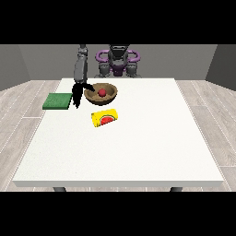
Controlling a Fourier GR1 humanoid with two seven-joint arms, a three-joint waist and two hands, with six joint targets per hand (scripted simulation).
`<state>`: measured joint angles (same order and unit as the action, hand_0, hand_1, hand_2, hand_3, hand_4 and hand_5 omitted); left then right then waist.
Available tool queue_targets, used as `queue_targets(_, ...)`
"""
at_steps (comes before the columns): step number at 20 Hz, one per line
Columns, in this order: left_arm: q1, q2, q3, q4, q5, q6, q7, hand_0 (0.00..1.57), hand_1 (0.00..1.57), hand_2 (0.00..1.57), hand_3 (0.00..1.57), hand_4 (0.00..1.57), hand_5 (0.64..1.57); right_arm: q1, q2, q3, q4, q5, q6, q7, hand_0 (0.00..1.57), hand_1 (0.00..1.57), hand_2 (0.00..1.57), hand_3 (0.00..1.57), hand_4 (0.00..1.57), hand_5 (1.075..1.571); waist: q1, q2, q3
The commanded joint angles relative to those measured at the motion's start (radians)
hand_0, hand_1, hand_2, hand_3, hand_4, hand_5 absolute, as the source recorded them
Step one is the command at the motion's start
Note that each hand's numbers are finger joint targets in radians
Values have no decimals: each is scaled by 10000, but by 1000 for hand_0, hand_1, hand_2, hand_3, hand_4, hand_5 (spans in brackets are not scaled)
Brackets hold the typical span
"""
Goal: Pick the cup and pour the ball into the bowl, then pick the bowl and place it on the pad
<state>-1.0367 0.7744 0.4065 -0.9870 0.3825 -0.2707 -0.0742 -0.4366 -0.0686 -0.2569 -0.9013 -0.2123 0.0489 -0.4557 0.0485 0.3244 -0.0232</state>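
Observation:
A brown wooden bowl (110,96) stands on the white table (138,138) towards the far left, and a red ball (102,92) rests inside it. In front of the bowl, a yellow cup (104,117) with a watermelon picture lies on its side. A flat green pad (58,101) lies at the table's left edge. The hand at the view's left (78,94) hangs between the pad and the bowl, open, fingers pointing down, with one digit stretched towards the bowl's left rim. It holds nothing. No hand shows at the view's right.
The robot's torso (117,62) stands behind the table's far edge. The grey forearm (80,69) comes down steeply over the far left corner. White tabletop stretches right of and in front of the cup.

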Motion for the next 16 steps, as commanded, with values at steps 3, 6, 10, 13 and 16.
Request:
queue_targets(3,-271,162,-33,205,175,-344,170,0,0,0,0,0,1535,-800,662,418,589,408,-1243,1097,0,0,0,0,444,1570,649,384,233)
queue_targets(6,-890,723,169,569,185,-317,291,0,0,0,0,0,1538,-758,664,974,561,216,-1554,1191,0,0,0,0,416,1570,364,588,238)
queue_targets(10,-657,521,134,540,267,-368,315,0,0,0,0,0,1537,-66,664,1027,660,675,-2327,1727,1571,1571,1571,861,868,1421,444,390,228)
queue_targets(13,-244,659,244,680,447,-922,211,0,0,0,0,0,1546,220,-37,1023,542,1436,-2943,1967,1571,1571,1571,1571,1178,1417,780,227,213)
queue_targets(16,-236,589,325,967,437,-782,95,0,0,0,0,0,1547,91,-519,1431,237,2195,-3428,2695,1571,1571,1571,1571,1169,1457,451,-10,208)
